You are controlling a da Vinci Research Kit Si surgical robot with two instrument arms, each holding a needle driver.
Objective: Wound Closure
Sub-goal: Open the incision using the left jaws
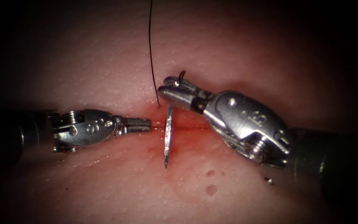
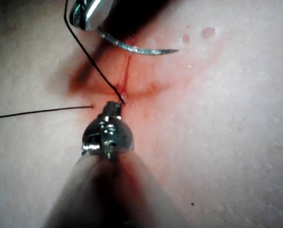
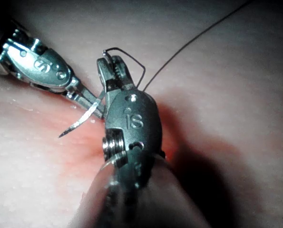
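Right tool [image 1: 166, 89] pinches the curved needle [image 1: 168, 139] near its thread end, point free toward 6 o'clock; left tool [image 1: 146, 124], jaws pressed together, empty; the left wrist view reveals the needle's curve [image 2: 136, 49]

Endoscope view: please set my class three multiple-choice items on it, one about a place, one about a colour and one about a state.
1. Where does the right end effector grip the needle? A at its tip; B near its thread end; C nowhere.
2. The thread is: A white; B black; C green.
3. The needle's tip is: A buried; B free; C wrapped in thread.
Key:
1. B: the thread leaves right beside the jaws.
2. B: it is a dark line.
3. B: the point shows bare above the tissue.
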